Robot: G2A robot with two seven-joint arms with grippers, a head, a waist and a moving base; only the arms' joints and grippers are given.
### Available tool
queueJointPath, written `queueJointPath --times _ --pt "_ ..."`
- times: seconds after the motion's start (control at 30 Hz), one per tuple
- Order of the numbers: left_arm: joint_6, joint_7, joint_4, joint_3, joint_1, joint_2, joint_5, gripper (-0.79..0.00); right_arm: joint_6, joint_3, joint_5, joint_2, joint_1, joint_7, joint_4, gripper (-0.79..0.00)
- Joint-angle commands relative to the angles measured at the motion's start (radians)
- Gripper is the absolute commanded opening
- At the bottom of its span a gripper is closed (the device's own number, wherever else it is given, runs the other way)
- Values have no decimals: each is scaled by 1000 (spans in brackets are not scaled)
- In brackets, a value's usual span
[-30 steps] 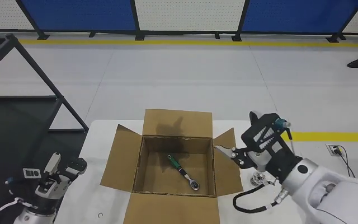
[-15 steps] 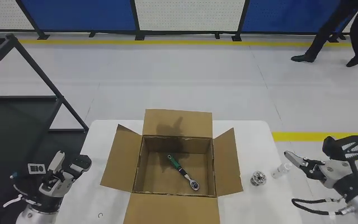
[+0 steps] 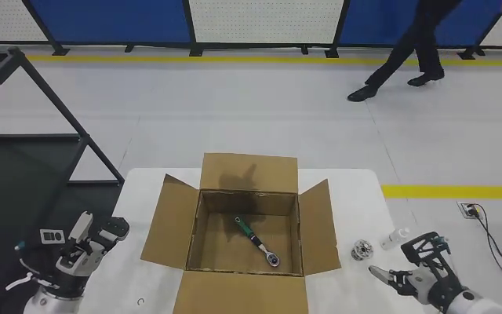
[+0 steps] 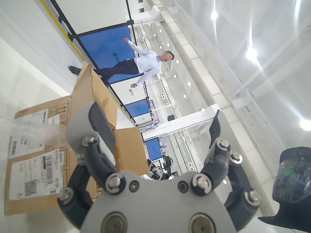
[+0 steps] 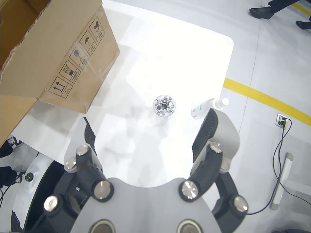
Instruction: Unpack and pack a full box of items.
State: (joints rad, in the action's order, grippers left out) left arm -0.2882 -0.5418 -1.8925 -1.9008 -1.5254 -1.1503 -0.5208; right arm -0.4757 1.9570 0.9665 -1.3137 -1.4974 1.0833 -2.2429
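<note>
Your right claw (image 5: 148, 122) has pulled back from the right flap of the box (image 3: 249, 171) to the lower right corner of the top view, with its jaws spread and empty. Your left claw (image 4: 155, 111), at the lower left, gapes too. On the desk (image 3: 357, 192), a round metal fitting (image 3: 361, 250) and a spray bottle (image 3: 394, 236) lie right of the box. The ratchet wrench (image 3: 257, 239) lies inside. Handling pictograms and barcode labels mark the cardboard.

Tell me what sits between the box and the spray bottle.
A round metal part lies between the box and the bottle, touching neither; top and right wrist views show it.
</note>
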Motion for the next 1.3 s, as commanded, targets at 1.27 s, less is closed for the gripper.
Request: queueJointPath --times 1.27 --pt "9 36 3 1 -6 -2 1 0 14 -226 187 53 229 -171 557 0"
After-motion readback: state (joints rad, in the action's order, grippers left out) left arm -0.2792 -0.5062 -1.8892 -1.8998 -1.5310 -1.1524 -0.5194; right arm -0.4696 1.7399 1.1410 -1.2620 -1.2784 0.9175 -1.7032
